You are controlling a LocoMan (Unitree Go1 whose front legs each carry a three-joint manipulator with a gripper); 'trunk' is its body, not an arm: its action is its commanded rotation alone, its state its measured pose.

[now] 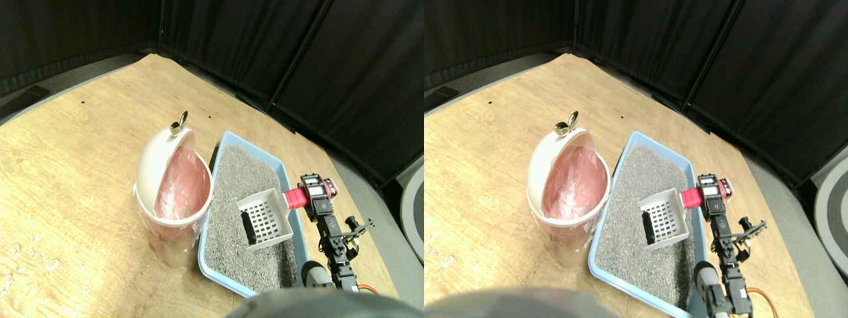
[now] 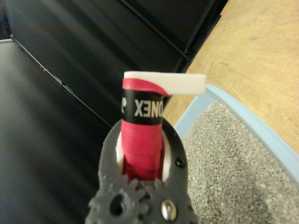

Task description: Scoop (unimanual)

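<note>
1. leftmost, a white bin with a pink liner stands on the tabletop, touching the blue litter tray.
2. next, the white scoop hangs above the tray's grey litter, carrying a dark lump.
3. rightmost, the right pincer is clamped on the scoop's red wrapped handle.

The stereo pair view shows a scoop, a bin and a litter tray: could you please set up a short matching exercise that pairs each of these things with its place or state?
Things:
1. white scoop
2. dark lump
3. white bin
4. blue litter tray

Places or states:
A. lies inside the scoop
B. filled with grey litter
C. lined with a pink bag, lid swung open
D. held by its red handle in the right gripper, above the litter

Pairs: 1-D, 2-A, 3-C, 4-B
</note>
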